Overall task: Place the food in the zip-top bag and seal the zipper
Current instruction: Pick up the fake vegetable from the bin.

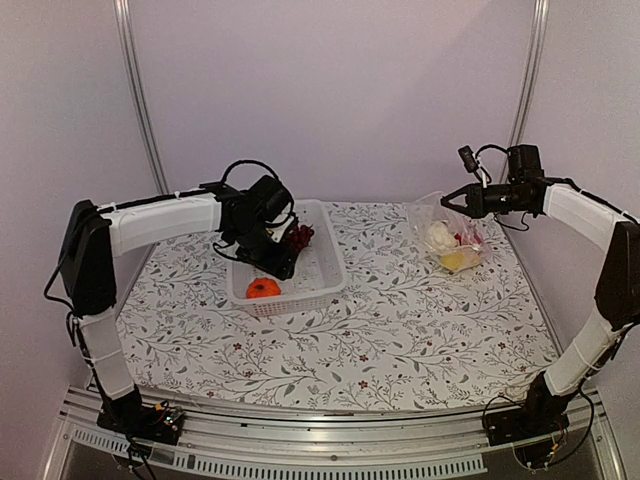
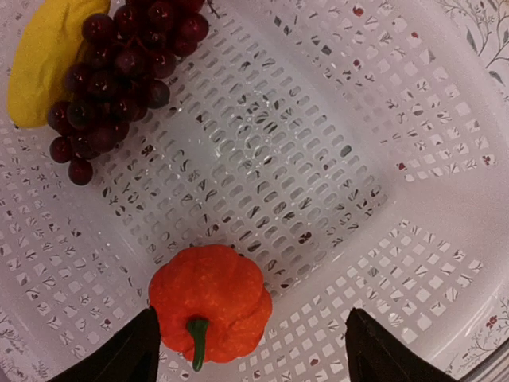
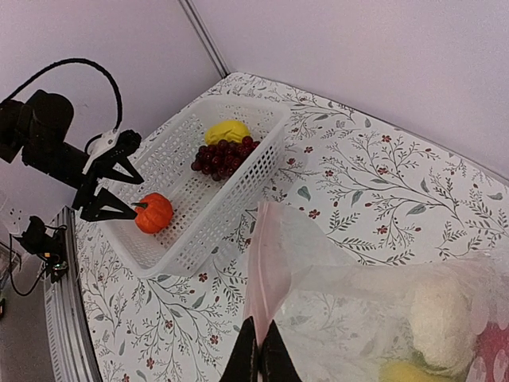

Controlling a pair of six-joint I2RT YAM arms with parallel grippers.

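I'm seeing the left tool (image 2: pixel 254 354) standing wide inside the white basket (image 2: pixel 334 159), fingers straddling the orange tomato (image 2: pixel 211 306) at lower centre of the wrist view, tomato sitting close to the finger at frame left; grapes (image 2: pixel 111 79) and a yellow piece (image 2: pixel 44 60) lying upper left; right tool (image 3: pixel 258 358) pinching the zip-top bag (image 3: pixel 318 294) by its edge, bag resting upper right on the surface (image 1: pixel 400 330) in the overhead view; cauliflower (image 3: pixel 441 318) sitting inside the bag.
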